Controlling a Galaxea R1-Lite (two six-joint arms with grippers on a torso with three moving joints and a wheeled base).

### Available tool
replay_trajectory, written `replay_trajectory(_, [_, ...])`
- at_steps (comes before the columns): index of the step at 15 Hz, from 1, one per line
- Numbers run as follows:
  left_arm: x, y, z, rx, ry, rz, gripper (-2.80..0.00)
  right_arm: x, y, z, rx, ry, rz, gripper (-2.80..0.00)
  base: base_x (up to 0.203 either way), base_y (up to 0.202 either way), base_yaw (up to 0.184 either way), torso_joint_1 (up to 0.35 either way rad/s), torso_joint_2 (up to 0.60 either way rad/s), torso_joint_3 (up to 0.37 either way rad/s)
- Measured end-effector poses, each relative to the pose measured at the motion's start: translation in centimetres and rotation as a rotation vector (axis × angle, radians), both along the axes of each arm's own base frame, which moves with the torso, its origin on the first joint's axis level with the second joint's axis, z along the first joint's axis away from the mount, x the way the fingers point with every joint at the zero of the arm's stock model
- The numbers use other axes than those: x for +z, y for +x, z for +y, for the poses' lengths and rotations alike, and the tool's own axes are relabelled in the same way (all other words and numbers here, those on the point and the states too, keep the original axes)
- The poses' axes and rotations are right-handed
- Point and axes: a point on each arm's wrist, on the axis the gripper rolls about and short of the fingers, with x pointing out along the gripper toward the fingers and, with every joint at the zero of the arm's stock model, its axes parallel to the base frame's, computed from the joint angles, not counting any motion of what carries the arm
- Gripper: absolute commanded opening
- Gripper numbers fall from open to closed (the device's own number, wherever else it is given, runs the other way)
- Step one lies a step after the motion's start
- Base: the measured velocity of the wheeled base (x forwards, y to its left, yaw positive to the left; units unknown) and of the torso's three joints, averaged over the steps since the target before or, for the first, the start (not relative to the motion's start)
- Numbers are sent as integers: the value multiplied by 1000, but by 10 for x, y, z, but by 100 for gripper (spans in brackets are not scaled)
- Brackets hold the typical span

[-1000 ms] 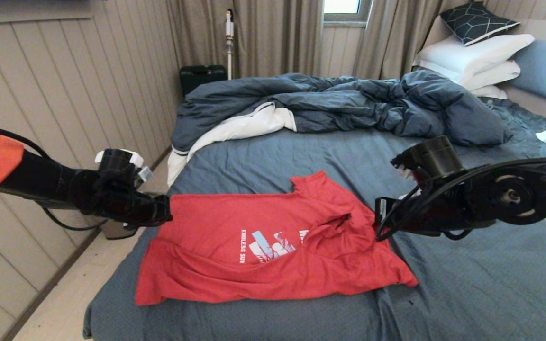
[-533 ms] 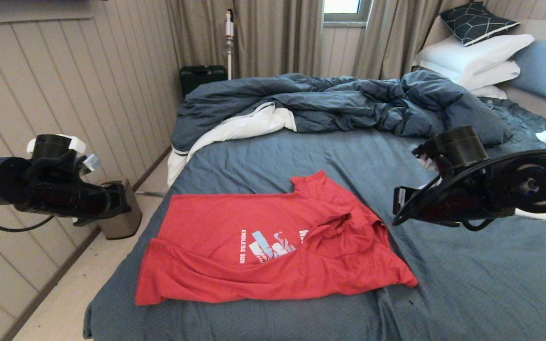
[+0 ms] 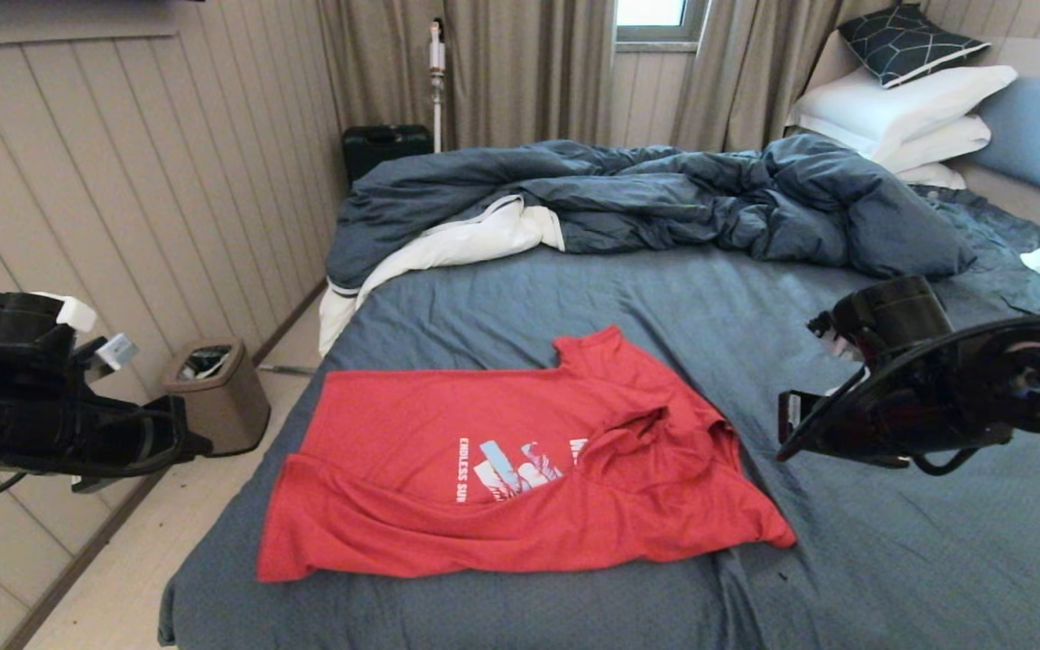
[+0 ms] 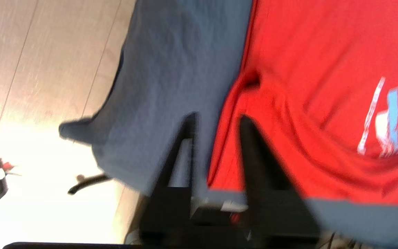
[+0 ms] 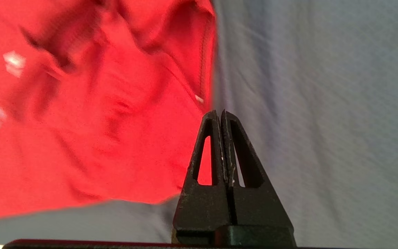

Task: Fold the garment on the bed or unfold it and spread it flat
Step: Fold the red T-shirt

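garment (image 3: 520, 469) rumpled, folded, on bed (image 3: 890, 560)

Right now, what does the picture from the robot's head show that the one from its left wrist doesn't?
Only the head view shows the rumpled duvet, white pillows, small bin, and the right pincer, shut, off the shirt. Only the left wrist view shows the left pincer with its fingers apart, holding nothing. Both show the red T-shirt on the bed.

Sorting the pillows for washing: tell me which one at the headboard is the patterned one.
The dark pillow with the pale geometric line pattern, propped topmost against the wall; the white pillows stacked beneath it are plain.
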Motion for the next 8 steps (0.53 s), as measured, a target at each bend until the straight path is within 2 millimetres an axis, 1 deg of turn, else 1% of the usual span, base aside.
replay_trajectory(1, [1, -2, -1, -8, 4, 9, 0, -2, -1, -2, 14, -9, 9, -280, 0, 0, 0, 0, 0, 0])
replay_trajectory(4, [3, -1, -3, -18, 6, 1, 0, -4, -1, -5, 54, 36, 18, -280, 0, 0, 0, 0, 0, 0])
replay_trajectory(8, [-12, 5, -18, -64, 5, 53, 0, -9, 4, -3, 61, 41, 33, -280, 0, 0, 0, 0, 0, 0])
